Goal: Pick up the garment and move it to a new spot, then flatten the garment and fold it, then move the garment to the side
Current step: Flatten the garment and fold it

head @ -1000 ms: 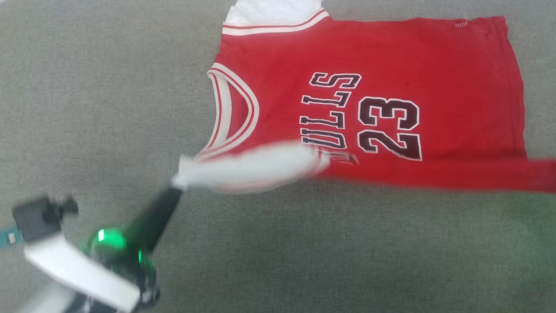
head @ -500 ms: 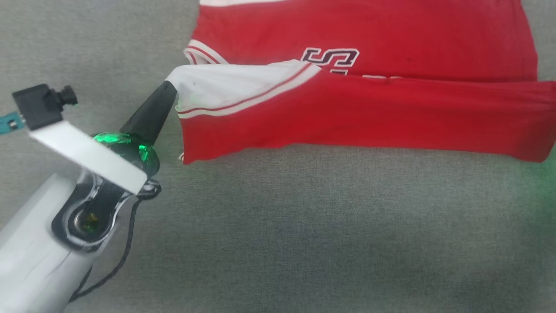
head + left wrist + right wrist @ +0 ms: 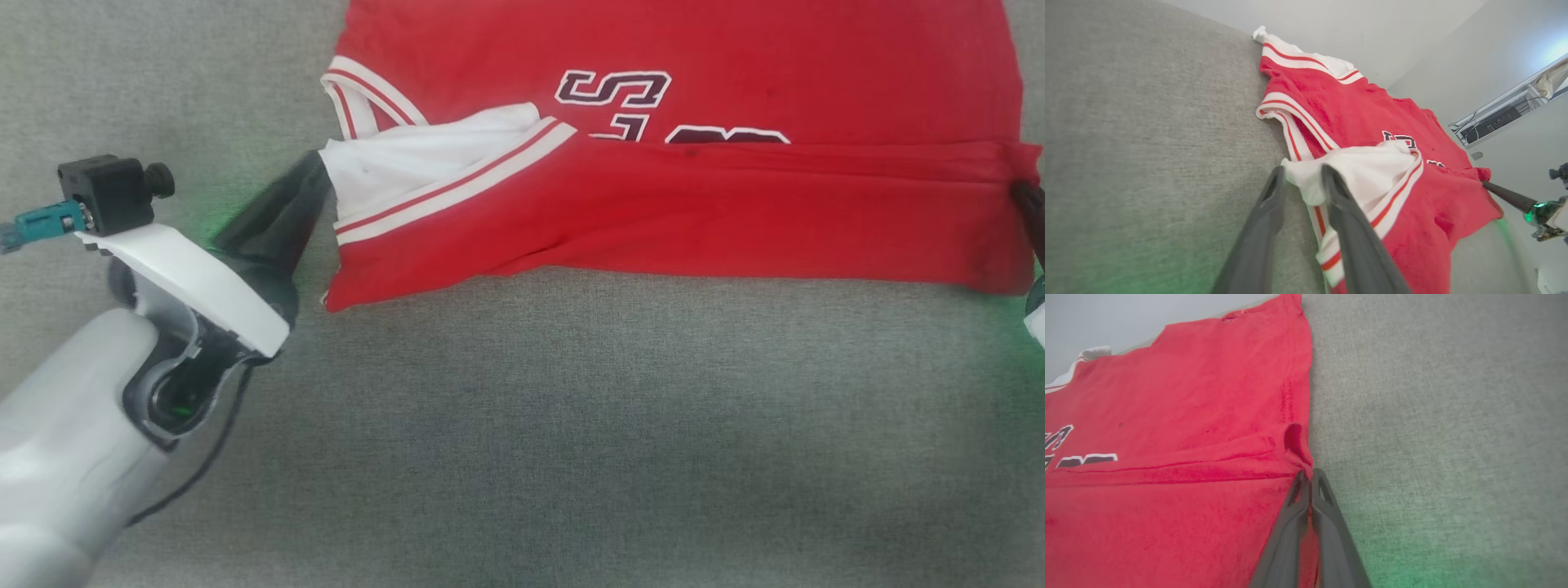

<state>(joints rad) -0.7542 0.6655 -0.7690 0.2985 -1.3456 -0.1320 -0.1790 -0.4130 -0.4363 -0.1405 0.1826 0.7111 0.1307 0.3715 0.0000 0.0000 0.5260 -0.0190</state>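
The garment (image 3: 653,204), a red jersey with white striped trim, lies on a grey cloth surface. Its near half is folded over the far half and covers part of the lettering. My left gripper (image 3: 321,167) is at the fold's left end. In the left wrist view its fingers (image 3: 1274,192) stand parted, with the garment's (image 3: 1363,122) white corner loose at their tips. My right gripper (image 3: 1022,189) is at the fold's right end. In the right wrist view the right gripper (image 3: 1309,473) is shut, pinching the red hem of the garment (image 3: 1167,416).
The grey cloth surface (image 3: 571,425) stretches on all sides of the jersey. In the left wrist view, a pale wall and a shelf with cables (image 3: 1506,118) stand beyond the surface's far edge.
Both grippers carried the near edge away from me and laid it over the lettering. The left fingers have just parted. The head view shifted too.
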